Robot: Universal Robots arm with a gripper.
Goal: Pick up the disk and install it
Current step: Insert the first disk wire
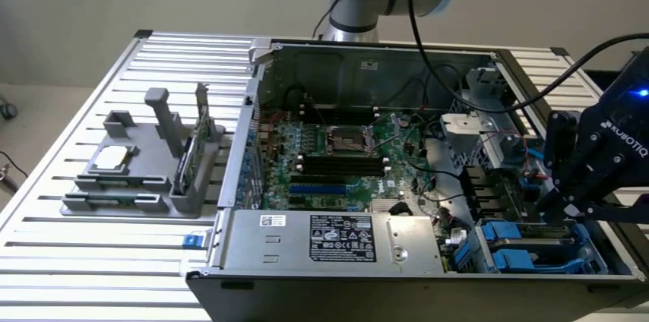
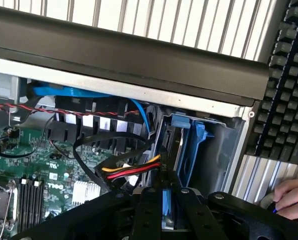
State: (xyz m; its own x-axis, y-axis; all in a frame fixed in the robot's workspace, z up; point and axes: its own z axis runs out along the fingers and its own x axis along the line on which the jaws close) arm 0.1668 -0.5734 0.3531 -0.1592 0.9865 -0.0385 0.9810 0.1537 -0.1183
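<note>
Cable plug, black, sits pinched in the gripper (image 1: pixel 568 208) at the exterior view's lower right, above the blue drive bay (image 1: pixel 533 242). Keeping it square to the socket (image 2: pixel 181 150) likely avoids snagging the cables (image 2: pixel 131 172).

One camera stands off the arm, high and in front of the open black computer case (image 1: pixel 406 185), looking down across the ribbed metal table (image 1: pixel 91 254) from a fair way back. The other rides the wrist, close in, facing down into the case. Both catch the green motherboard (image 1: pixel 335 155) (image 2: pixel 34 170) and the blue plastic drive brackets (image 1: pixel 517 250) (image 2: pixel 189 150).
</note>
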